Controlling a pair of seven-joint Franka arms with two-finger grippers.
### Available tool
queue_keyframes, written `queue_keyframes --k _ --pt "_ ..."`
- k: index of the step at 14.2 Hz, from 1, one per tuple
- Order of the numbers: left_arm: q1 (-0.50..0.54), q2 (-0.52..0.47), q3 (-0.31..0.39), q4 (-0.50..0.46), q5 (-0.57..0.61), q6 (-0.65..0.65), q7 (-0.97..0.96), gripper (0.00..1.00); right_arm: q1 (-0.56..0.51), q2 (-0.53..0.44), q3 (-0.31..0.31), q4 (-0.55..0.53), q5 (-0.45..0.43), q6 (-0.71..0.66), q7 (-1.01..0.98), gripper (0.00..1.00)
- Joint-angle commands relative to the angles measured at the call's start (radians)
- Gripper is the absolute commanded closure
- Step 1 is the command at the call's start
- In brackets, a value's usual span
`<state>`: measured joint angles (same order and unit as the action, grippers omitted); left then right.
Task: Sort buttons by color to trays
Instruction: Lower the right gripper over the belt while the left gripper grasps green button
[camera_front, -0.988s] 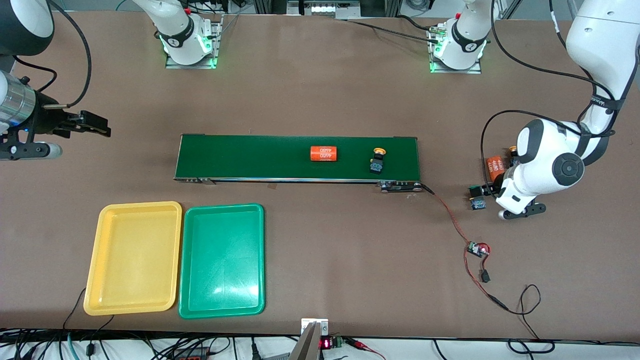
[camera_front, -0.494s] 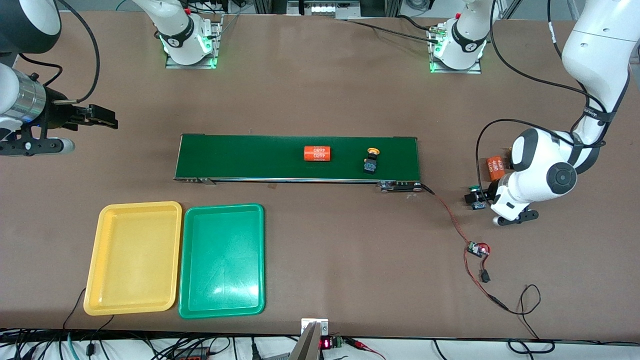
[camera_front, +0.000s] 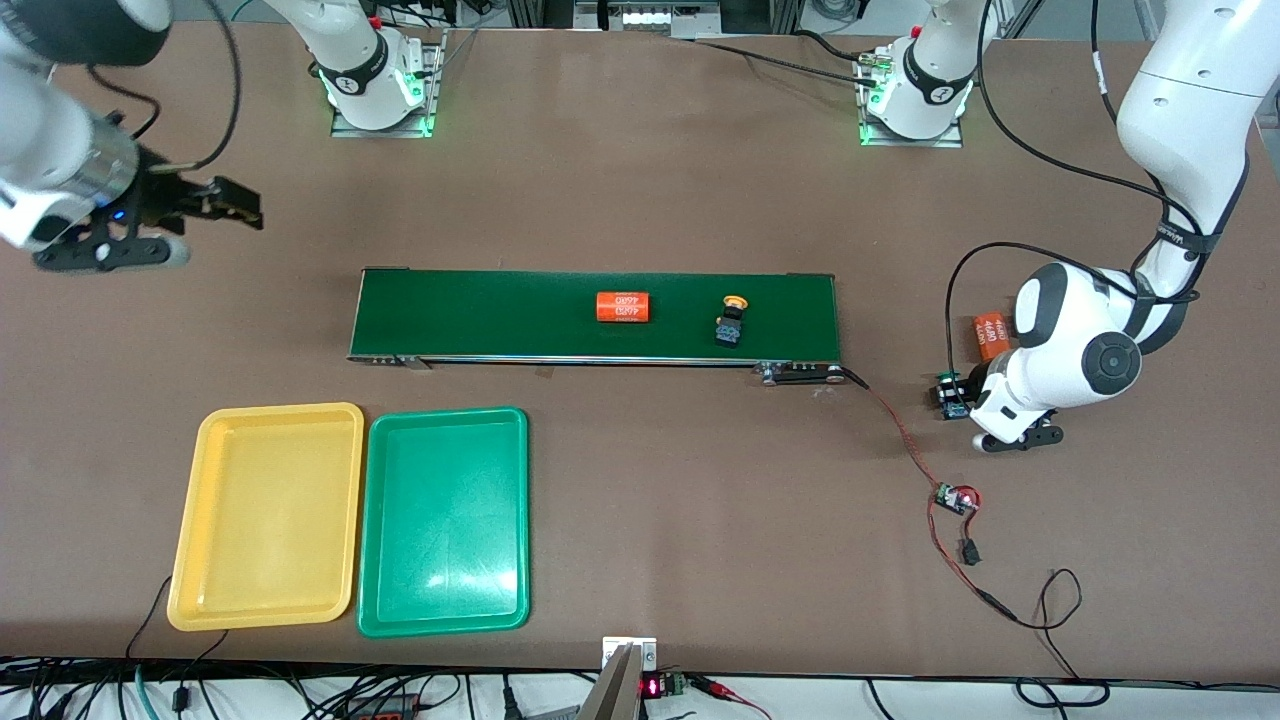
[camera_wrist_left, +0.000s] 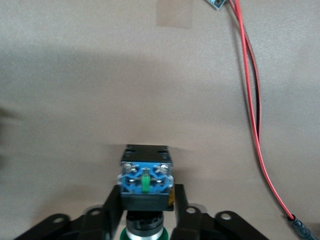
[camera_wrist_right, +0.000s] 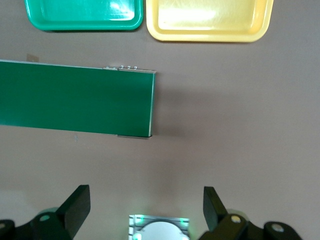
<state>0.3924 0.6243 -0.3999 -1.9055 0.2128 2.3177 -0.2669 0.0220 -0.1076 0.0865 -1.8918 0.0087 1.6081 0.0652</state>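
Brown matte tabletop with a faint grainy texture, and the action is at the left arm's end. The left gripper (camera_wrist_left: 145, 212) has its two black fingers clamped on a green-capped button (camera_wrist_left: 145, 182), a boxy little switch with a black-and-blue plastic body and a round green cap. From the front, that button (camera_front: 948, 392) is down at the table, mostly hidden by the bulky white wrist.

Just beside it, farther from the front camera, lies an orange cylinder (camera_front: 989, 335) with printed lettering, partly covered by the arm. A thin red wire (camera_front: 905, 440) snakes across the table nearby to a small circuit board (camera_front: 956, 498).

On the long flat dark-green conveyor belt (camera_front: 500, 315) sits a yellow-capped button (camera_front: 731, 322), same boxy body, lying tilted. Another orange cylinder (camera_front: 623, 307) lies on its side on the belt, toward the right arm's end from that button.

Nearer the front camera than the belt, toward the right arm's end, are two shallow glossy plastic trays with rounded corners and raised rims, touching side by side: the green tray (camera_front: 443, 520) and the yellow tray (camera_front: 267, 515). Both look bare inside.

The right gripper (camera_wrist_right: 146, 207) hangs over bare table, fingers spread wide with nothing between them.
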Motion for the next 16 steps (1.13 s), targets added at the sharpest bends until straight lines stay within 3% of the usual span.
queue_keyframes --k 1,3,6,8,11,14,16 --pt "-0.006 -0.037 -0.002 0.016 0.02 -0.017 0.044 0.93 0.108 -0.211 -0.001 -0.307 0.01 0.198 0.148 0.0" --pt "-0.039 -0.115 -0.01 0.005 0.019 -0.03 0.154 0.96 0.18 -0.248 0.002 -0.407 0.019 0.289 0.249 0.0" --pt "-0.157 -0.224 -0.025 -0.013 0.014 -0.138 0.163 1.0 0.199 -0.23 0.074 -0.414 0.082 0.325 0.321 0.0" --pt "-0.187 -0.279 -0.078 -0.061 0.004 -0.172 0.138 1.0 0.199 -0.205 0.116 -0.414 0.097 0.36 0.344 0.0" --pt "-0.19 -0.288 -0.169 -0.082 -0.019 -0.225 0.057 1.0 0.199 -0.146 0.203 -0.409 0.097 0.412 0.424 0.0" --pt "-0.236 -0.269 -0.178 -0.093 -0.026 -0.227 -0.04 1.0 0.2 -0.052 0.249 -0.373 0.097 0.441 0.447 0.0" --pt "-0.266 -0.249 -0.178 -0.109 -0.113 -0.216 -0.077 1.0 0.2 -0.009 0.249 -0.327 0.097 0.441 0.452 0.0"
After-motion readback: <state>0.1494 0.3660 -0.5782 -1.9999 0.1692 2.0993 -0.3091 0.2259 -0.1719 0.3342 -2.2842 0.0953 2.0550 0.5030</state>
